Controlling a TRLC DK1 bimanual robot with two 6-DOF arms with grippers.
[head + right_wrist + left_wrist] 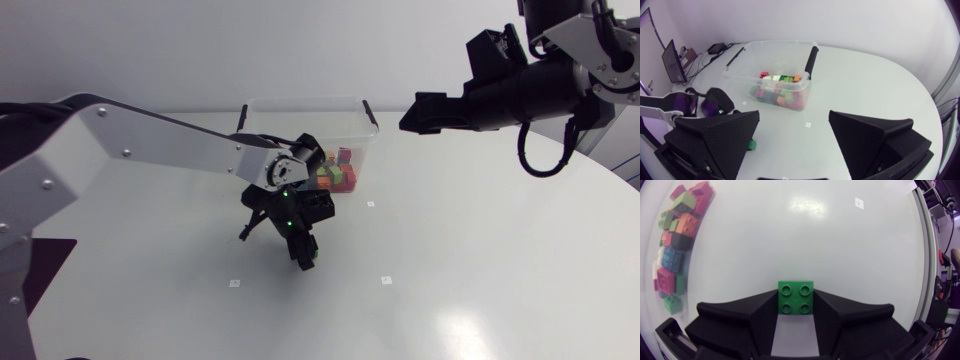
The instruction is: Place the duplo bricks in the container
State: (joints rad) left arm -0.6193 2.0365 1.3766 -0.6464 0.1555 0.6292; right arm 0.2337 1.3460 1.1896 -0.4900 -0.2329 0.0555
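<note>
While poised low over counter (480, 260), gripping green duplo brick (796, 298) in L end effector (304, 256), near front of container (365, 125). Mixed bricks (335, 177) already inside. At right, raised near container rim: R end effector (794, 120), fingers wide apart.

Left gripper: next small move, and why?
Probably lift straight up. The left gripper is shut on the green brick low over the table. The container, which has other bricks inside, stands beyond, and the brick must clear its walls.
</note>
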